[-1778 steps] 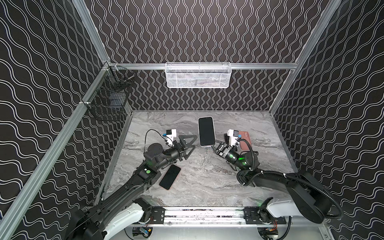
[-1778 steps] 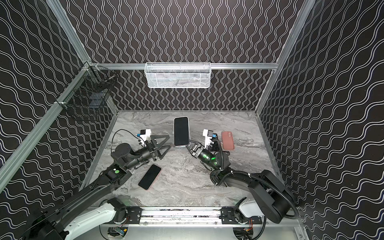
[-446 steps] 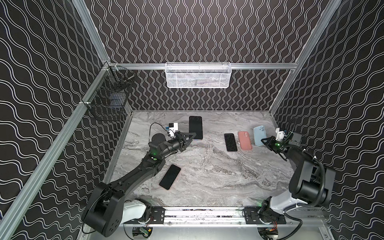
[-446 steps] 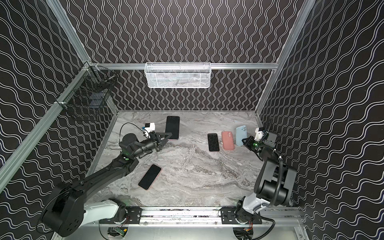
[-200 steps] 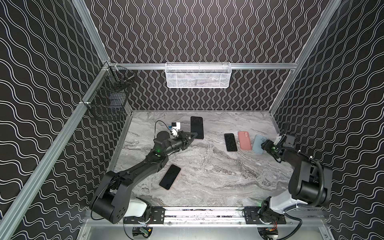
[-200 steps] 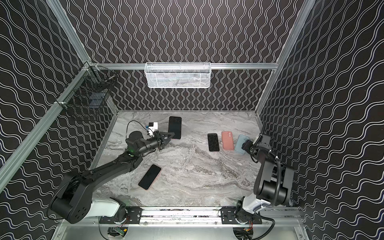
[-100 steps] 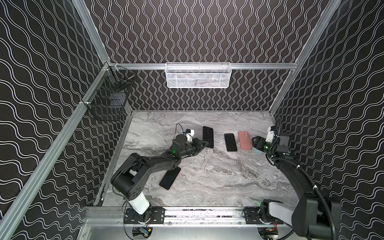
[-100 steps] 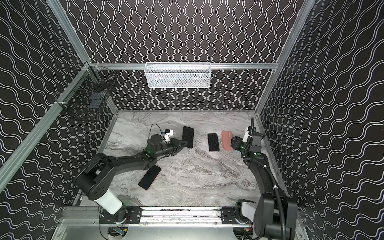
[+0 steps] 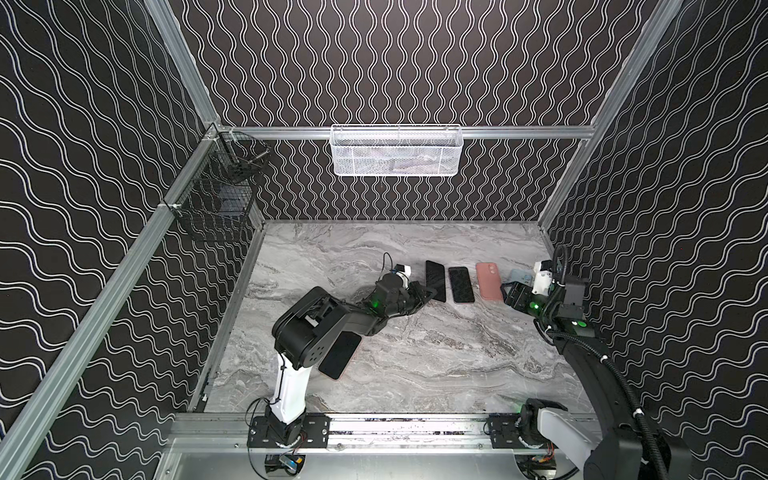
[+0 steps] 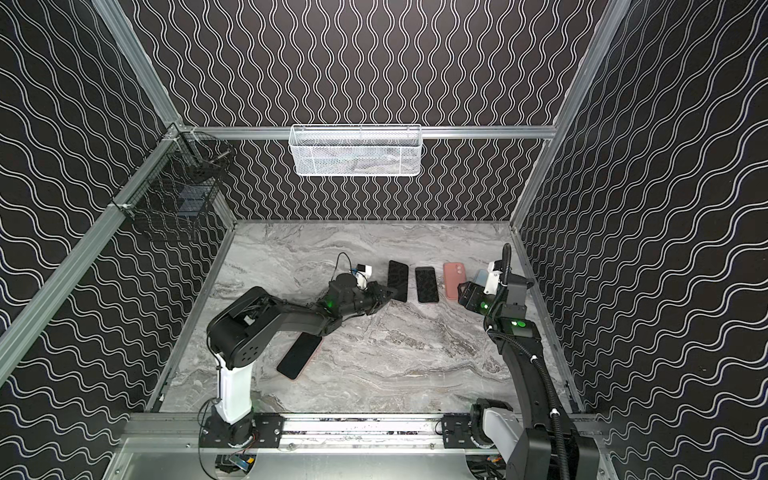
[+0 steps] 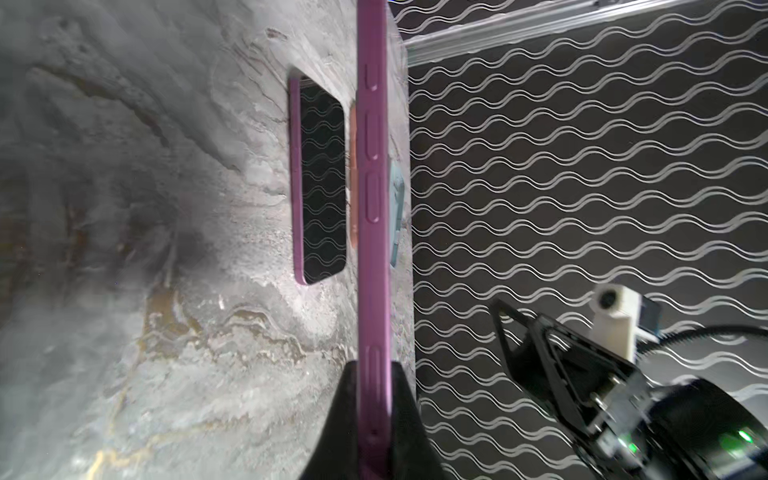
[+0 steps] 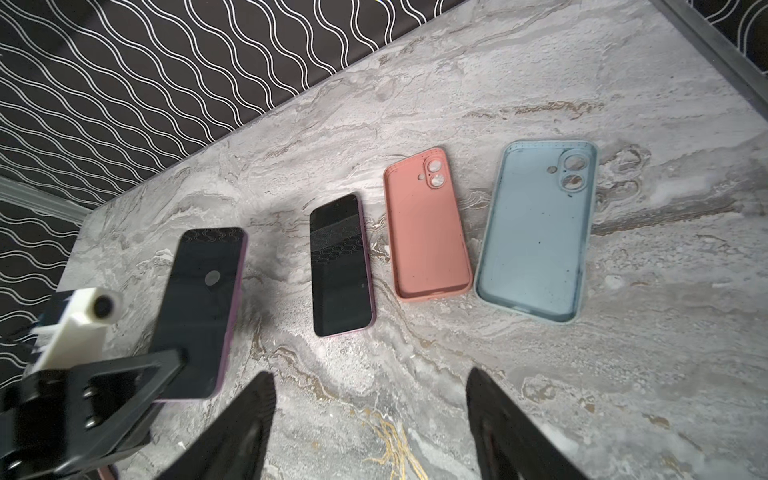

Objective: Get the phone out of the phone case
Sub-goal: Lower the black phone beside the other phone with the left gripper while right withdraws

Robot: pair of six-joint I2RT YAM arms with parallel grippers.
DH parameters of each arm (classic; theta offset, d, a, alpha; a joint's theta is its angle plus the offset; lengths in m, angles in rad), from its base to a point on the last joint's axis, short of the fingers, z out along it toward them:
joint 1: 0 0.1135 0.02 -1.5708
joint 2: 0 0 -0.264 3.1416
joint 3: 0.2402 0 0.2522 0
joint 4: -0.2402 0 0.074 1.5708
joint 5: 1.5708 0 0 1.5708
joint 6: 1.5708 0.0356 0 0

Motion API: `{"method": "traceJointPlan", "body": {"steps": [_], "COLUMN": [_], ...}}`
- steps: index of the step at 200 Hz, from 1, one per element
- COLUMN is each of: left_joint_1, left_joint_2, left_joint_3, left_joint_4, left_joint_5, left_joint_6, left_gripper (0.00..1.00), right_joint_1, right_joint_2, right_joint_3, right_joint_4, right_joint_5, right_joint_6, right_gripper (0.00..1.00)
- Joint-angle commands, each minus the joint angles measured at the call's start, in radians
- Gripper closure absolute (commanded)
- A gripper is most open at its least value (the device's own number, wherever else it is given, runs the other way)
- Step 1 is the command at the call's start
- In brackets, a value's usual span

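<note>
My left gripper [image 9: 430,292] [image 11: 374,415] is shut on the near end of a dark-screened phone in a purple phone case [image 9: 435,279] [image 11: 373,187] [image 12: 199,307], held low over the marble table [image 9: 436,353]. Whether it touches the table I cannot tell. Just right of it lies a second phone in a purple case [image 9: 460,284] [image 12: 341,266]. Further right lie an empty pink case [image 9: 488,280] [image 12: 428,232] and an empty light blue case [image 9: 519,275] [image 12: 536,232]. My right gripper [image 9: 513,295] [image 12: 370,415] hovers open in front of the two cases, holding nothing.
A third dark phone [image 9: 338,355] lies at the front left, partly under the left arm. A white mesh basket [image 9: 397,151] hangs on the back wall and a black wire basket [image 9: 216,208] on the left wall. A metal rail [image 9: 395,428] runs along the front edge.
The left gripper has carried its phone to the right, up beside the second phone. The right gripper has opened wider.
</note>
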Motion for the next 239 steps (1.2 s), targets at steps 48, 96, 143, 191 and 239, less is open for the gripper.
{"method": "traceJointPlan", "body": {"steps": [48, 96, 143, 191, 239], "left_joint_1": [-0.013, -0.013, -0.010, -0.002, 0.007], "left_joint_2": [0.081, 0.117, 0.141, 0.152, 0.164], "left_joint_3": [0.114, 0.142, 0.160, 0.165, 0.169], "left_joint_4": [-0.056, -0.081, -0.092, -0.123, -0.124], "left_joint_5": [-0.055, -0.060, -0.059, -0.061, -0.053], "left_joint_6": [0.028, 0.037, 0.056, 0.073, 0.078], "left_gripper": [1.00, 1.00, 0.98, 0.91, 0.76], "right_joint_1": [-0.002, -0.002, -0.003, -0.005, -0.005], "right_joint_2": [-0.023, -0.030, -0.053, -0.073, -0.074], "right_joint_3": [-0.018, -0.040, -0.063, -0.086, -0.096], "right_joint_4": [-0.020, 0.002, 0.016, 0.018, 0.012], "right_joint_5": [-0.021, -0.039, -0.028, -0.022, -0.025], "right_joint_6": [-0.023, -0.016, -0.002, 0.007, 0.013], "right_gripper": [0.24, 0.23, 0.24, 0.23, 0.23]}}
